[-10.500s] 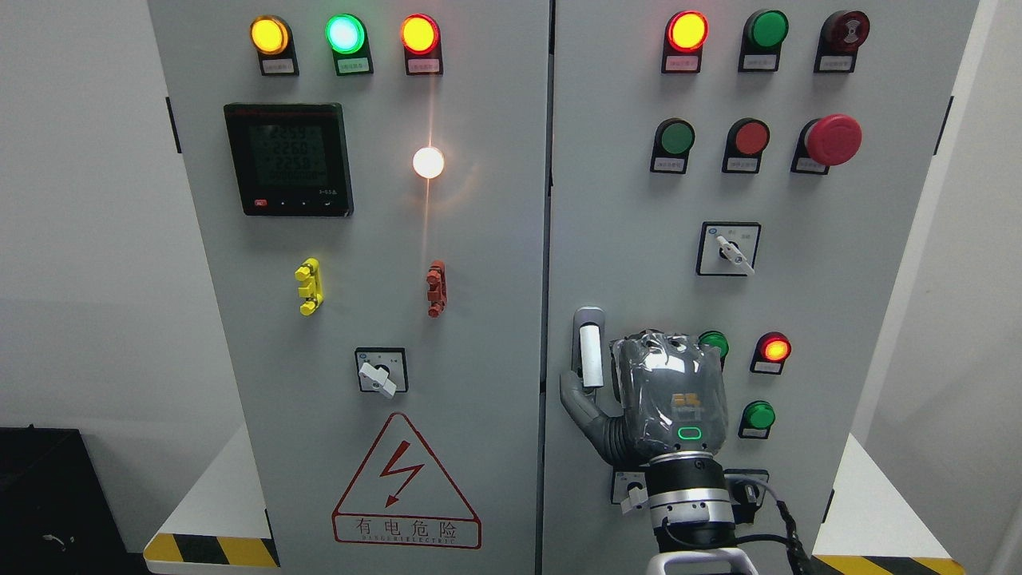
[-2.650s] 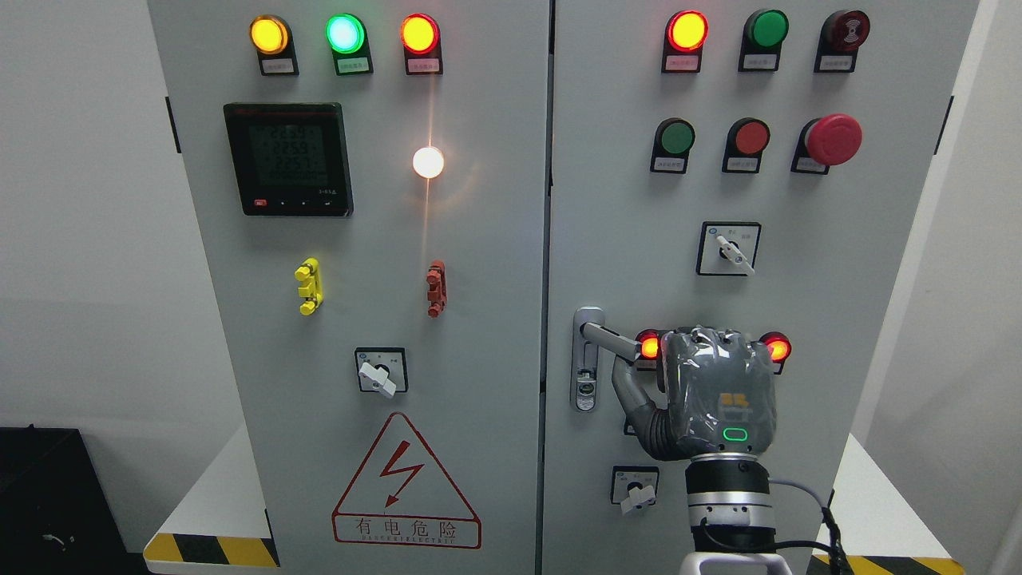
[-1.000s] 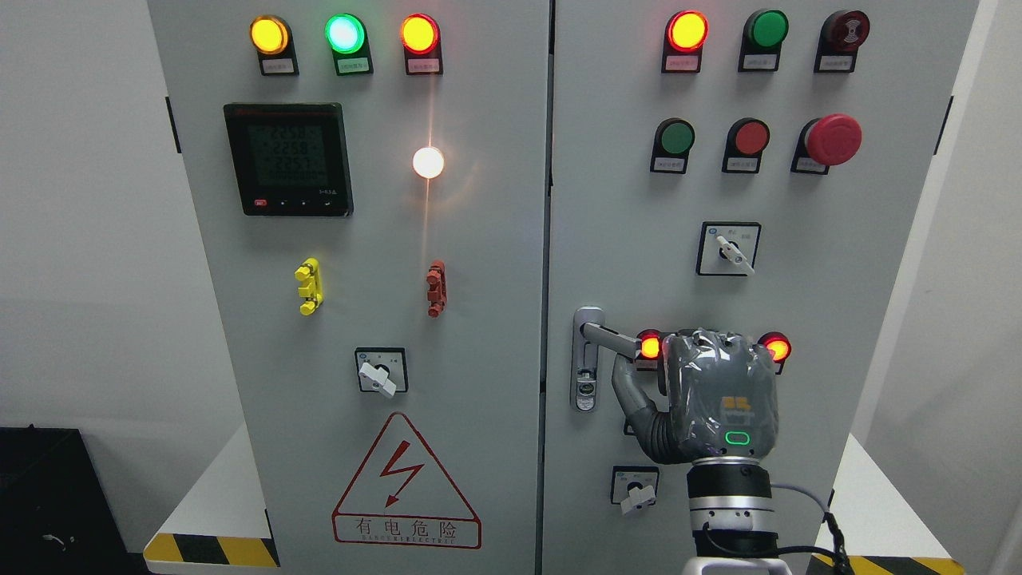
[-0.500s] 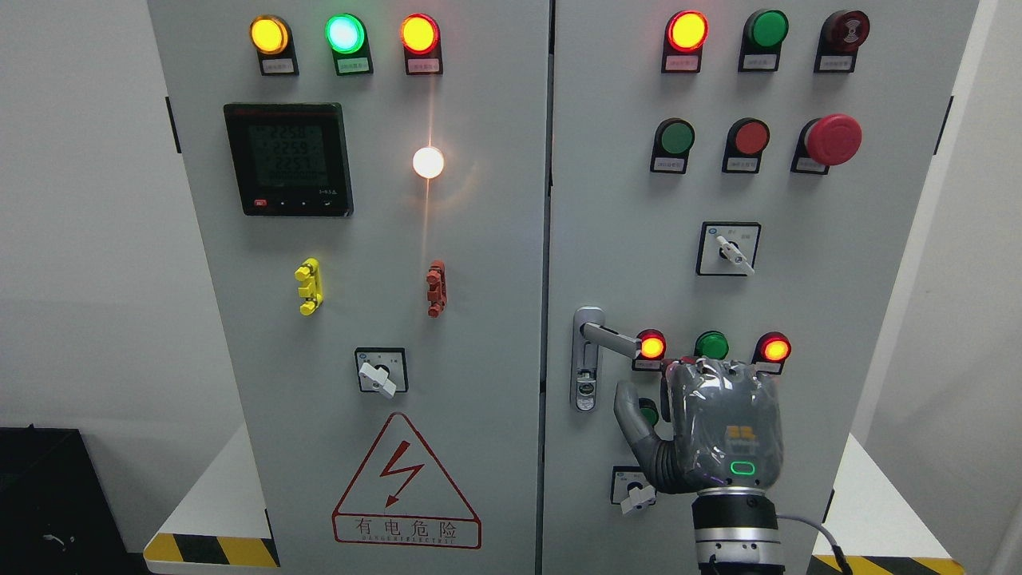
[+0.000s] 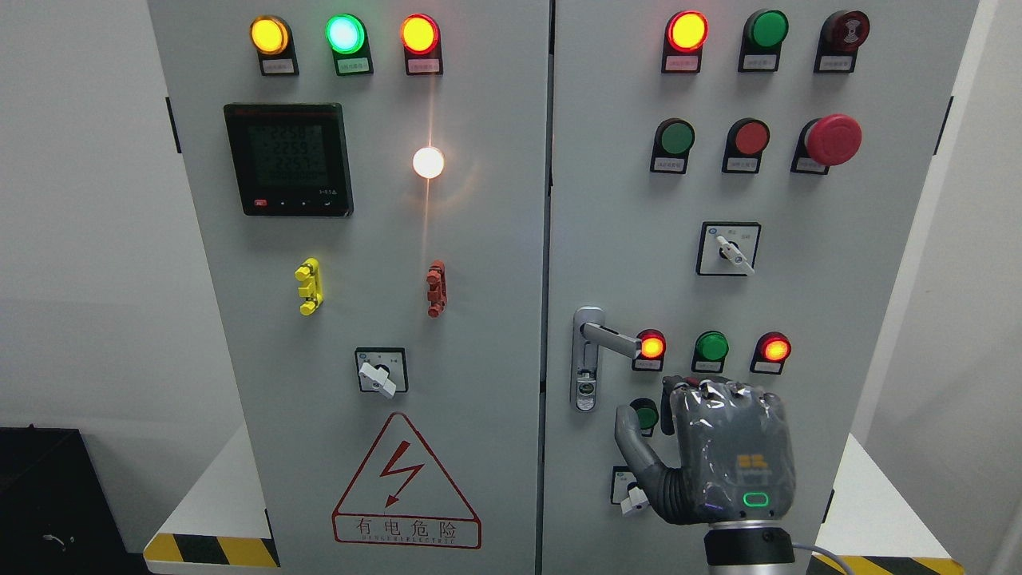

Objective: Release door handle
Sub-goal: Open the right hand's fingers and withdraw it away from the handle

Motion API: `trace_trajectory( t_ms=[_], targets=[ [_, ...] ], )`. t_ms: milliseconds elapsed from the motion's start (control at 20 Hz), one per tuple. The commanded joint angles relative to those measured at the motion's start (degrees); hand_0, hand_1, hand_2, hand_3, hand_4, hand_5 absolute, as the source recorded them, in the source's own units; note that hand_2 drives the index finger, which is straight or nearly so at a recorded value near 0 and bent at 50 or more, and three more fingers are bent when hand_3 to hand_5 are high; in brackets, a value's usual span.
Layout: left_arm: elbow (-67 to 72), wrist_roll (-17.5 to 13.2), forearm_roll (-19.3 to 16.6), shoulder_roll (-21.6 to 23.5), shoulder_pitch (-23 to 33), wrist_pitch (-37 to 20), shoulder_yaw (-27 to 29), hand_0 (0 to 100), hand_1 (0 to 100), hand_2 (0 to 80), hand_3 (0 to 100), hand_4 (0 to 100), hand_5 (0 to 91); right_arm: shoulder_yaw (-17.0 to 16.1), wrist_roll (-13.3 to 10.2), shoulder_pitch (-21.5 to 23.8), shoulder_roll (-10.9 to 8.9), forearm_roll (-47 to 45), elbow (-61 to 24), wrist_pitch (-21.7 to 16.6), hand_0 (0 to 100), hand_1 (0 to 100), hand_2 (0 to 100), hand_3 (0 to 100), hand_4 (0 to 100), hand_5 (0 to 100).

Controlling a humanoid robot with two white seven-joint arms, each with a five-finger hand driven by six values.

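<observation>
The silver door handle (image 5: 611, 339) sits on the right cabinet door (image 5: 623, 239), swung out to the right, its tip by a lit red lamp (image 5: 652, 346). Its lock plate (image 5: 587, 359) runs down beside the door seam. My right hand (image 5: 703, 447), grey and wrapped in clear film, hangs below and to the right of the handle, clear of it. Its fingers are relaxed and hold nothing, with the thumb (image 5: 631, 435) pointing up. The left hand is out of view.
The right door carries a green lamp (image 5: 711, 346), a red lamp (image 5: 774, 349), a green button (image 5: 643, 414) by my thumb, a small selector switch (image 5: 635, 495), an upper selector (image 5: 730, 249) and a red mushroom stop button (image 5: 832, 140). The left door (image 5: 367, 239) holds a meter and lamps.
My right hand has let go of the handle and dropped down and slightly right, uncovering the green lamp. The handle stays swung out to the right.
</observation>
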Motion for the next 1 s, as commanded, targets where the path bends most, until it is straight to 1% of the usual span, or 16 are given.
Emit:
trace_trajectory(
  t_ms=[0,100,150,200,250,350,400,450,500,600,650,750,800,900,950],
  targets=[
    [0.0,0.0,0.0,0.0,1.0,0.0,0.0,12,56,0.0,0,0,0.0,-7.8,-2.2,1.9,0.17,-0.5,-4.0,-5.2,47,34,65,95,90,82],
    [0.0,0.0,0.0,0.0,1.0,0.0,0.0,12,56,0.0,0,0,0.0,-11.6,-3.0,2.4,0.26,-2.0,-4.0,-9.9,47,34,62,93,89,82],
    [0.0,0.0,-0.1,0.0,1.0,0.0,0.0,12,56,0.0,0,0,0.0,-12.9,-3.0,2.5,0.35,-3.0,-4.0,-11.4,47,34,59,91,87,81],
    [0.0,0.0,-0.1,0.0,1.0,0.0,0.0,12,56,0.0,0,0,0.0,-13.3,-3.0,2.6,0.35,-3.6,-4.0,-12.2,47,34,56,89,86,81],
    [0.0,0.0,0.0,0.0,1.0,0.0,0.0,12,56,0.0,0,0,0.0,-13.4,-3.0,2.6,0.35,-4.1,-4.0,-12.4,47,34,55,88,85,80],
    [0.0,0.0,0.0,0.0,1.0,0.0,0.0,12,56,0.0,0,0,0.0,-13.5,-3.0,2.6,0.26,-5.5,-4.1,-12.7,47,33,47,80,80,78],
    [0.0,0.0,0.0,0.0,1.0,0.0,0.0,12,56,0.0,0,0,0.0,-13.5,-3.3,2.7,0.26,-6.5,-4.1,-12.8,47,33,45,77,78,75],
    [0.0,0.0,0.0,0.0,1.0,0.0,0.0,12,56,0.0,0,0,0.0,-13.5,-3.9,2.7,0.17,-7.2,-4.1,-12.8,47,31,41,70,74,70],
    [0.0,0.0,0.0,0.0,1.0,0.0,0.0,12,56,0.0,0,0,0.0,-13.5,-4.5,2.7,0.17,-7.6,-4.1,-12.9,47,29,39,66,72,68],
    [0.0,0.0,0.0,0.0,1.0,0.0,0.0,12,56,0.0,0,0,0.0,-13.6,-4.7,2.7,0.26,-7.8,-4.1,-13.6,47,28,35,60,66,64],
    [0.1,0.0,0.0,0.0,1.0,0.0,0.0,12,56,0.0,0,0,0.0,-13.7,-4.7,2.7,0.26,-8.3,-4.1,-14.2,47,28,34,58,65,63],
    [0.1,0.0,0.0,0.0,1.0,0.0,0.0,12,56,0.0,0,0,0.0,-13.8,-4.8,2.7,0.35,-10.2,-4.1,-16.4,48,27,30,48,55,55],
    [0.0,0.0,0.0,-0.1,1.0,0.0,0.0,12,56,0.0,0,0,0.0,-13.8,-5.4,2.7,0.35,-10.6,-4.1,-17.3,48,27,30,46,53,54],
    [0.0,0.0,-0.1,0.0,1.0,0.0,0.0,12,56,0.0,0,0,0.0,-13.6,-7.0,3.0,0.43,-10.7,-4.1,-17.7,48,27,29,40,47,47],
    [0.0,0.0,0.0,0.0,1.0,0.0,0.0,12,56,0.0,0,0,0.0,-13.6,-7.2,3.3,0.43,-10.7,-4.1,-17.8,48,28,30,40,46,46]
  ],
)
